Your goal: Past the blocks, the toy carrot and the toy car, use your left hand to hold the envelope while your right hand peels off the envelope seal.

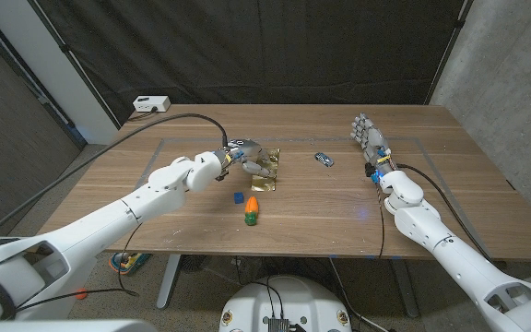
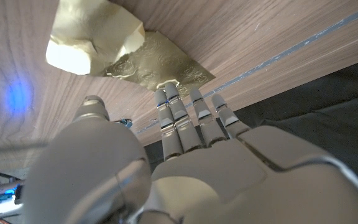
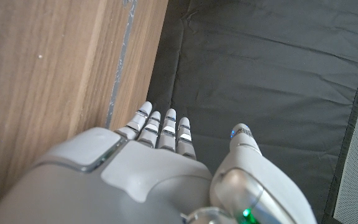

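A gold envelope (image 1: 267,168) lies left of the table's middle, and a pale cream flap (image 2: 92,37) stands up from one end of it. My left hand (image 1: 241,153) is at the envelope's left edge, fingers straight and together; its fingertips (image 2: 168,94) reach the gold edge (image 2: 166,62). I cannot tell whether they press on it. The small toy car (image 1: 324,160) sits to the right of the envelope. A blue block (image 1: 239,196) and the toy carrot (image 1: 252,209) lie nearer me. My right hand (image 1: 369,138) is far right, fingers straight (image 3: 160,134), holding nothing.
A white box (image 1: 151,103) sits at the table's back left corner. Thin tape lines (image 1: 404,140) mark a rectangle on the wooden table (image 1: 339,212). A black cable (image 1: 192,118) runs along my left arm. A black curtain hangs behind the table.
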You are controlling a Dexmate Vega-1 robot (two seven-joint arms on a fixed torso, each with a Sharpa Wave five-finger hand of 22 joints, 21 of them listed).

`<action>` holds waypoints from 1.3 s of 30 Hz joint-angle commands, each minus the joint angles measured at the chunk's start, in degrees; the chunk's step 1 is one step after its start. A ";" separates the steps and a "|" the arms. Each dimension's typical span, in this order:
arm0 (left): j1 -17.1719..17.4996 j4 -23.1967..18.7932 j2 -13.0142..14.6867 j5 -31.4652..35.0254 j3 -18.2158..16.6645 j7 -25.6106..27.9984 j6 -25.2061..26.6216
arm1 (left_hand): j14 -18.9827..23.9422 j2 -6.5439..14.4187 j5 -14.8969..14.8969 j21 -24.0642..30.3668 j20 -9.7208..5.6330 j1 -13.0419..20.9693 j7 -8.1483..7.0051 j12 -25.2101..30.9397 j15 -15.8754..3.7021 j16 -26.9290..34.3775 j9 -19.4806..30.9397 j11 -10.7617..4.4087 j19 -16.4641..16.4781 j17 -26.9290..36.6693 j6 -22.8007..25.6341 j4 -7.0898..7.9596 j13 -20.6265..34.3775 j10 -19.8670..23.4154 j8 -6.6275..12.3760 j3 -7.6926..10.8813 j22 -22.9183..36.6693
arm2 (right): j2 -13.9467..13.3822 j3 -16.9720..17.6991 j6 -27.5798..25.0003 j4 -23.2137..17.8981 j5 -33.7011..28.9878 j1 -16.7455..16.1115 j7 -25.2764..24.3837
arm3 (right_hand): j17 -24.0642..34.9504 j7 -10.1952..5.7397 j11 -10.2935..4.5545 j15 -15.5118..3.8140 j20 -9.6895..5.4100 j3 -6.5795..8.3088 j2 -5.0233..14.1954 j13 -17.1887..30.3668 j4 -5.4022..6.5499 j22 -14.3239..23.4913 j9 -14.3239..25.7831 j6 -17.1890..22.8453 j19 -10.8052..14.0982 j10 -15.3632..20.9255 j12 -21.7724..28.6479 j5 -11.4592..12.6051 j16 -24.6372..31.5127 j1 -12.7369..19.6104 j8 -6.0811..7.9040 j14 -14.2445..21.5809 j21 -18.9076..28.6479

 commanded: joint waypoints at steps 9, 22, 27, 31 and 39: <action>-2.39 4.09 -1.51 1.71 2.73 -4.15 -0.79 | 4.28 2.79 1.32 1.20 -1.55 5.68 0.93 1.44 -6.11 1.76 0.03 -1.42 1.69 -1.14 4.76 -2.16 -1.97 7.85 1.21 1.88 -0.11 | 0.21 0.18 0.92 0.87 -0.67 0.41 -0.53 | 0.11 -0.24 -0.14 0.10 0.16 -0.15 -0.02 0.32 0.31 0.34 0.29 0.34 0.40 0.63 0.25 0.36 0.27 -0.78 0.22 0.72 -0.05; -1.86 4.75 -1.54 2.37 3.05 -2.23 -0.38 | 9.43 6.93 -0.52 2.98 -2.76 14.53 0.78 1.44 -8.80 2.35 -0.23 -3.30 4.48 -2.30 12.60 -6.18 -3.76 13.79 2.94 6.27 -0.28 | -0.02 0.58 1.29 0.03 -0.86 -0.42 -1.44 | 0.10 -0.26 -0.05 0.14 0.17 -0.16 0.06 0.32 0.53 0.35 0.28 0.38 0.50 0.71 0.25 0.39 0.20 -1.06 0.20 0.81 -0.19; -1.03 4.42 -1.21 -0.48 1.81 -2.81 -0.01 | 8.59 6.10 -2.51 3.30 -2.81 8.05 1.75 -0.39 -7.52 1.24 -0.33 -1.16 3.88 -1.94 10.25 -2.93 -3.97 10.85 0.82 3.59 -0.32 | -0.38 0.58 0.88 -0.62 -1.09 -0.56 -1.73 | 0.09 -0.28 -0.10 0.10 0.16 -0.18 0.03 0.32 0.59 0.35 0.28 0.42 0.55 0.75 0.25 0.40 0.18 -1.18 0.19 0.87 -0.26; -0.89 2.47 -0.53 -1.83 0.78 -4.02 1.03 | 5.79 7.21 -2.81 3.14 -0.65 0.13 3.30 -1.37 -4.50 0.05 -0.19 1.34 1.62 -1.45 4.48 1.72 -3.75 5.47 -2.57 1.01 -0.15 | -0.17 0.38 0.82 -0.39 -1.11 -0.11 -1.44 | 0.07 -0.30 -0.13 0.09 0.17 -0.15 0.04 0.32 0.61 0.36 0.28 0.44 0.60 0.74 0.24 0.42 0.13 -1.20 0.19 0.88 -0.30; -1.37 -2.57 1.62 4.53 2.55 -6.82 1.69 | -3.55 2.27 -0.91 1.71 2.09 -0.32 0.61 -1.33 -2.29 -0.87 1.09 0.26 -4.47 -0.85 -6.02 0.82 -1.93 -6.85 -4.12 -2.51 0.33 | 0.22 0.41 2.00 -0.13 -1.29 -0.03 -1.24 | 0.01 -0.24 -0.12 0.14 0.16 -0.08 0.05 0.32 0.58 0.36 0.28 0.48 0.66 0.74 0.21 0.46 0.06 -1.15 0.18 0.95 -0.42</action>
